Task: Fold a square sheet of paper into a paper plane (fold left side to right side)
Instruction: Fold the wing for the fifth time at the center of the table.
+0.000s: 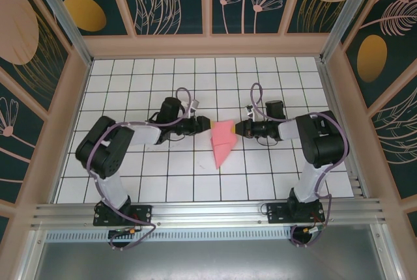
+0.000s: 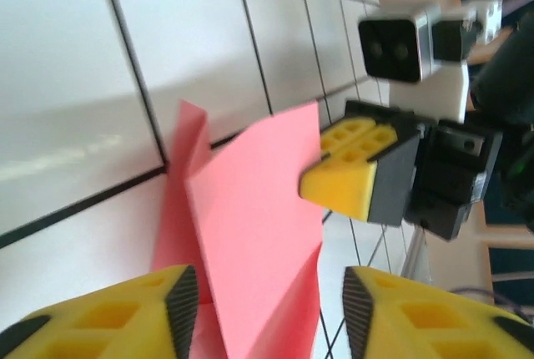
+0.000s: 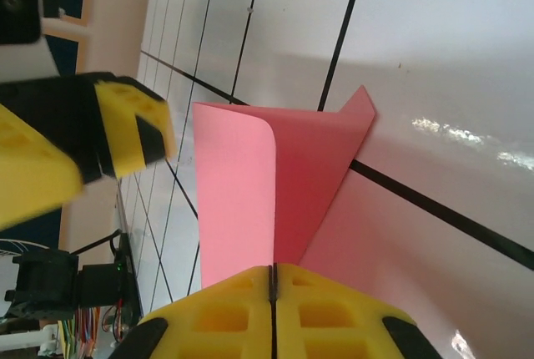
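Pink-red paper [image 1: 222, 138], yellow fingers [image 2: 100, 317] with black edges, white table [image 1: 163, 71] gridded black, dark floral walls [image 1: 169, 0]

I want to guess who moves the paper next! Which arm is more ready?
Probably the right: the right end effector is shut on the pink paper, while the left end effector stands open around it.

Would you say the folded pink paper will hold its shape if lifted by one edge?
Probably floppy: the paper is thin, its top flap curling at the fold. Likely light, so the right hand pinching its edge could drag it.
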Available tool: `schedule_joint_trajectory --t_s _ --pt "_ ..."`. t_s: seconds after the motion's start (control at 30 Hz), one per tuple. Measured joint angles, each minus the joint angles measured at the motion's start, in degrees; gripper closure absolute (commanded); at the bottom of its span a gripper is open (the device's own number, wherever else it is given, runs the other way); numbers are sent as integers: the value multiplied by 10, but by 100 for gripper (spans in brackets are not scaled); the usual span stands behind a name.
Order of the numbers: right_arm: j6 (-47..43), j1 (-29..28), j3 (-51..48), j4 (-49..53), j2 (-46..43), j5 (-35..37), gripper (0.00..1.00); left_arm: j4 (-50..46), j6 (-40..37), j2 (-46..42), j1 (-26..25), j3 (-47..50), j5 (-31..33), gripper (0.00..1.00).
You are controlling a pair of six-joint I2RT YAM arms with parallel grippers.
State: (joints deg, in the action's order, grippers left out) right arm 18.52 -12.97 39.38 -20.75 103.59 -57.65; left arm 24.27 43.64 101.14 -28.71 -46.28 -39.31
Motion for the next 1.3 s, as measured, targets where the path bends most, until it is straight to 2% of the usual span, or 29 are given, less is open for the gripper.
schedule_joint_trajectory --t_s 0.23,0.37,0.53,0.63,1.0,1.3 --pt "10 0 0 41 -32 32 93 -165 -89 -142 2 -27 130 43" --pt "18 -4 16 89 -49 53 93 -226 -113 -169 -53 -46 172 44" --pt "33 -14 50 147 -59 74 93 -291 -119 -152 -165 -65 225 43" --pt "44 -23 68 180 -61 88 93 -323 -119 -127 -204 -80 257 42" --pt "76 -35 97 237 -61 122 94 -388 -119 -34 -259 -153 354 39" --pt "85 -40 103 251 -61 133 94 -418 -119 43 -286 -204 400 37"
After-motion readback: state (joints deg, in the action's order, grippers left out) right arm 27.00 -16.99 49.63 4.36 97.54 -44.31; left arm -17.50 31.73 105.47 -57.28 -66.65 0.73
